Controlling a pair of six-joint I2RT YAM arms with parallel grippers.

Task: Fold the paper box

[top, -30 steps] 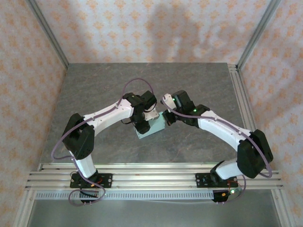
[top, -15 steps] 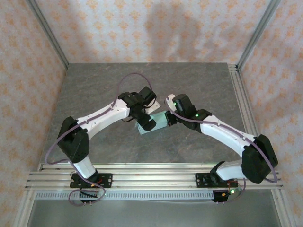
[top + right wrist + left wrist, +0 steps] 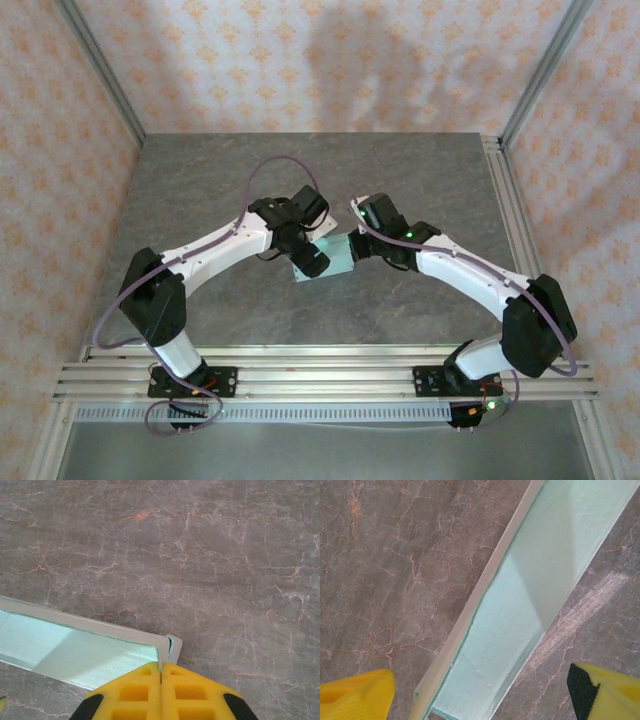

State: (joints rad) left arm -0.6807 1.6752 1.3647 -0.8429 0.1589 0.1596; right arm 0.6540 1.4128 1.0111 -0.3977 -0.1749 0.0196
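The paper box (image 3: 337, 259) is a pale mint-green open tray of thin card held above mid-table between the two arms. My left gripper (image 3: 309, 261) hangs over its left end, open. In the left wrist view the yellow fingers (image 3: 355, 696) stand wide on either side of the paper box (image 3: 530, 580), touching nothing. My right gripper (image 3: 357, 247) is at the box's right end. In the right wrist view that gripper (image 3: 161, 672) is shut, pinching the end wall of the paper box (image 3: 75, 650) near its corner.
The grey stone table (image 3: 250, 180) has bare room behind and to both sides of the box. Aluminium rails (image 3: 320, 375) run along the near edge, a rail (image 3: 508, 210) lines the right side, and patterned walls enclose the cell.
My left gripper has opened and let go of the box, and its arm has shifted slightly left. The box has turned a little. The right gripper stays shut on it.
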